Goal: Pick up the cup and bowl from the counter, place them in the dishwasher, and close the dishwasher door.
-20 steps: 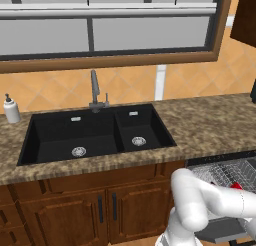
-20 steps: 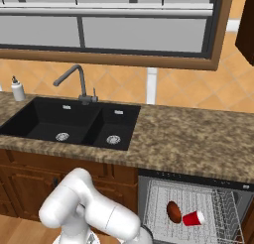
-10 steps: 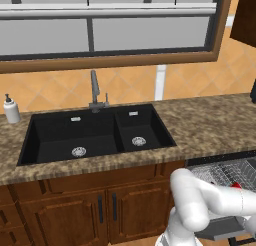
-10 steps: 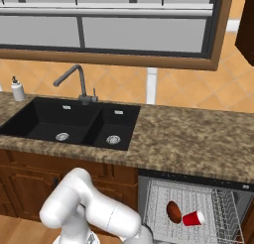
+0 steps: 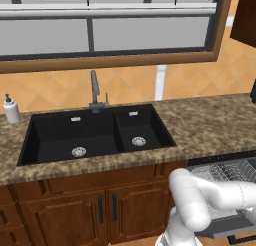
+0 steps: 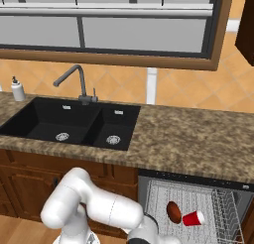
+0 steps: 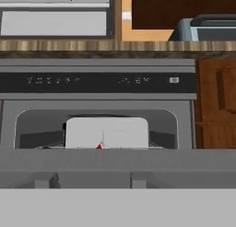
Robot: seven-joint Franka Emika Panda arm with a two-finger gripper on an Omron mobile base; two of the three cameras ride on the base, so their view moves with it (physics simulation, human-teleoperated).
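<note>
Here, cup [image 6: 193, 218] beside bowl [image 6: 173, 212], in dishwasher [image 6: 163, 193] rack, door open.

The red cup [image 6: 193, 218] lies on its side on the wire rack of the open dishwasher [image 6: 233, 208]; the dark red-brown bowl [image 6: 173, 212], seemingly tilted, sits just beside it at nine o'clock.

no text, brand or number can be read anywhere: the dark control strip [image 7: 99, 80] across the top of the grey metal dishwasher [image 7: 97, 124] carries only small pale marks too blurred to make out.
</note>
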